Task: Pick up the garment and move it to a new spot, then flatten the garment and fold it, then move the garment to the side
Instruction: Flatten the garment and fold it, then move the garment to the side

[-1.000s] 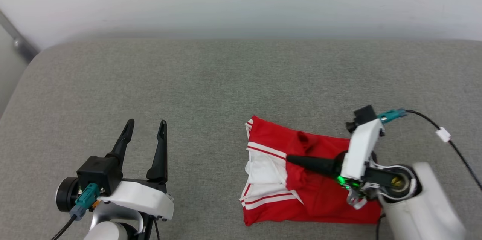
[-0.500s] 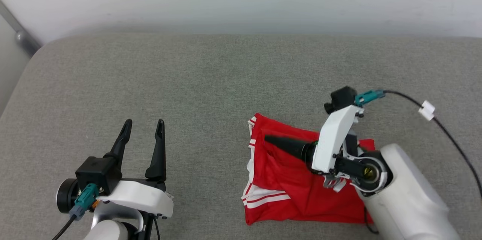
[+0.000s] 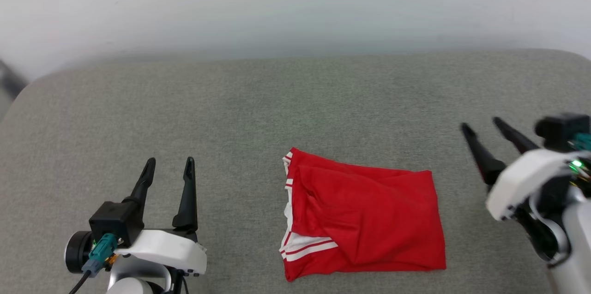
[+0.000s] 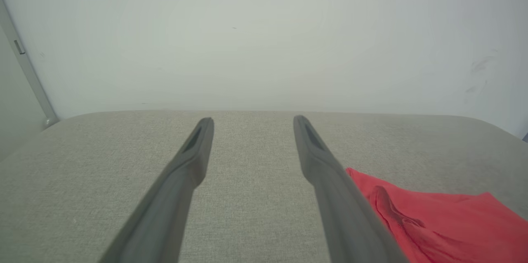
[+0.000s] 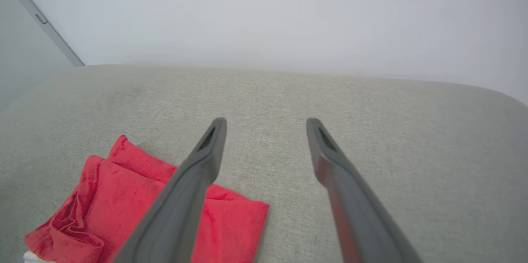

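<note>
The right hand (image 3: 480, 124) is being held with its two fingers spread wide and nothing between them, just off the right edge of the garment (image 3: 369, 211) and clear of the cloth. The left hand (image 3: 169, 160) is likewise being held spread and empty, well apart from the garment on its left side.

The garment is lying on the grey cushion (image 3: 231, 114) between the two hands, nearer the right one. It is folded into a compact red rectangle. A white sleeve with striped trim (image 3: 307, 245) is showing at its left edge, and a loose diagonal crease is running across the top layer.

The folding is judged complete, so the move to the side is taken as the step in hand. The following is advised:

1. The stack is being treated as several loose layers, so every layer should be caught in one pinch at an edge.
2. The fingers should be slid under the bottom layer, not closed on the top one alone. Otherwise the fold is likely to be peeled open.
3. Both hands are being kept free, so opposite edges can be gripped together.
4. The lift should be kept low and level, and the cloth set down before release.
</note>
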